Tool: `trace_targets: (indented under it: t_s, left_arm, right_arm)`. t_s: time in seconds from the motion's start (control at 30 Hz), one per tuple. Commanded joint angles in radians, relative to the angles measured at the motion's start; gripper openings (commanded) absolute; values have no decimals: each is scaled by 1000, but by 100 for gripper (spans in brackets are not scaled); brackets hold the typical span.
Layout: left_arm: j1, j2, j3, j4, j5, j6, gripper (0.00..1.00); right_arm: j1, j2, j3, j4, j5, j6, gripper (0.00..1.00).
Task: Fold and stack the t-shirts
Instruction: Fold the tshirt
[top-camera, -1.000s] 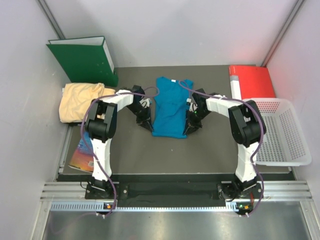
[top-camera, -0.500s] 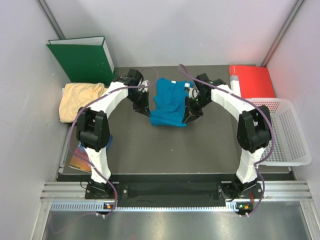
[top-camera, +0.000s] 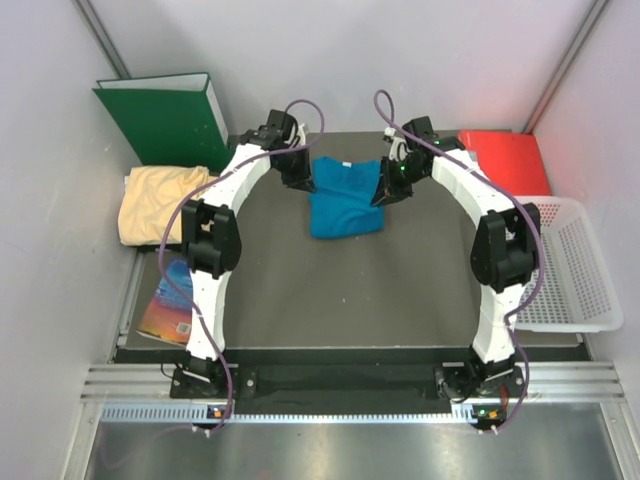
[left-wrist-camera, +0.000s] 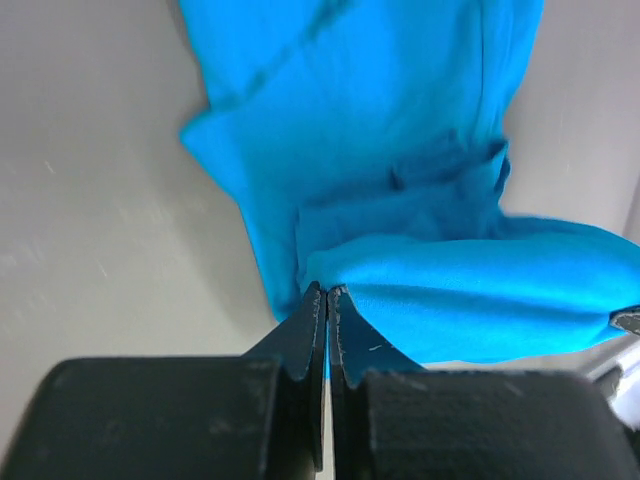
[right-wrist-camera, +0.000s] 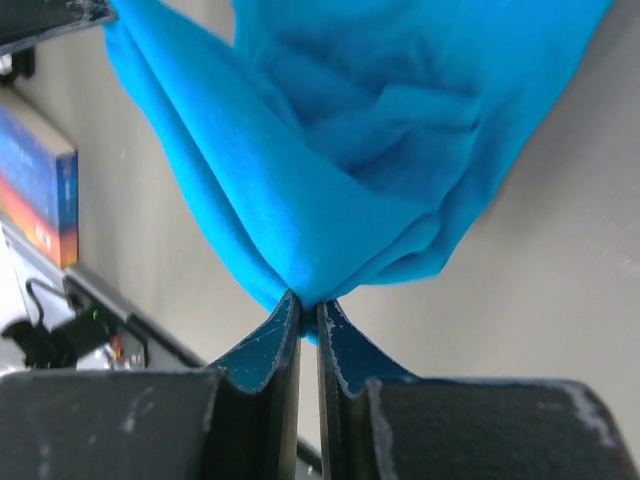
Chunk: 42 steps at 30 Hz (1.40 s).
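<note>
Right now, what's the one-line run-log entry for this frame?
teal t-shirt: mid-fold | left gripper: shut on it | right gripper: shut on it | yellow t-shirt: folded at left

Pale walls (top-camera: 400, 60), seemingly dark-grey tabletop (top-camera: 330, 290)

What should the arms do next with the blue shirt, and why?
Probably lower and let go: the left fingers and right fingers pinch the shirt at its hem end, already doubled over itself.
</note>
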Motion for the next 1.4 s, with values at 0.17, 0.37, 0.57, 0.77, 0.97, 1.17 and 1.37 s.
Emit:
trace_targets:
  t_s: [0.17, 0.37, 0.57, 0.77, 0.97, 1.17, 1.37]
  left_arm:
    - [28, 2, 90, 200, -79, -47, 0]
    - [31, 29, 95, 331, -87, -106, 0]
    - [55, 104, 122, 424, -52, -214, 0]
    - [83, 212, 182, 451, 16, -292, 4]
    - [117, 252, 211, 422, 85, -325, 99]
    - [123, 92, 18, 454, 71, -288, 99]
    - [118, 52, -33, 418, 158, -266, 99]
  right_arm:
    - [-44, 67, 86, 256, 49, 51, 6]
    - [-57, 102, 108, 374, 72, 94, 7]
    - [-57, 139, 122, 460, 139, 105, 9]
    - [-58, 196, 158, 497, 219, 126, 12]
    - [-60, 248, 181, 582, 319, 175, 17]
    - [-61, 330, 245, 661, 383, 249, 56]
    - [-69, 269, 227, 678, 400, 232, 68]
